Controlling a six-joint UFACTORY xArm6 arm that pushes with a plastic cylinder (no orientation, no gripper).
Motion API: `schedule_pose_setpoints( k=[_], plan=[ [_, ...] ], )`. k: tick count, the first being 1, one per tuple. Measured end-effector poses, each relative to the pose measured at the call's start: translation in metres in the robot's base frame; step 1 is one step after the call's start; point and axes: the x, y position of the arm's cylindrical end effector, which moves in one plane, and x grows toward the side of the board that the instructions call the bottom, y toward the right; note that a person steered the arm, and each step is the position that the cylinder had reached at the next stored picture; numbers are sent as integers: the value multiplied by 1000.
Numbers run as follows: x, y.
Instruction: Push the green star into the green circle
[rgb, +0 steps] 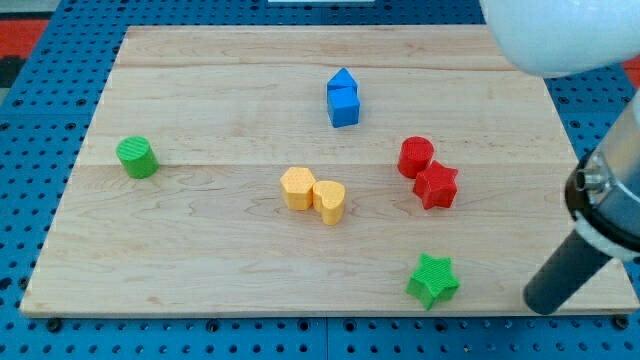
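My tip (545, 305) rests on the board near the bottom right corner, touching nothing and holding nothing; it is a bare rod. The green star (433, 280) lies just to its left, close to the bottom edge, with a gap between us. The green circle (137, 157) stands well apart near the left edge, up and to the left of the star. I judge I already sit on the star's far side, so a push leftward and slightly upward suits. The yellow blocks (314, 194) lie just above that line. No containers here.
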Motion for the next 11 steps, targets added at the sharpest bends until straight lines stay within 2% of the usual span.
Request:
schedule_pose_setpoints(
  k=[1,2,3,4,5,6,7,8,9,10,11],
  plan=[
    [-2,-59],
    [3,-69],
    [-36,-138],
    [-63,-160],
    [-63,-169],
    [-68,-267],
    [-63,-309],
    [-41,-211],
    [-82,-188],
    [-108,-274],
    [-100,-338]
  ],
)
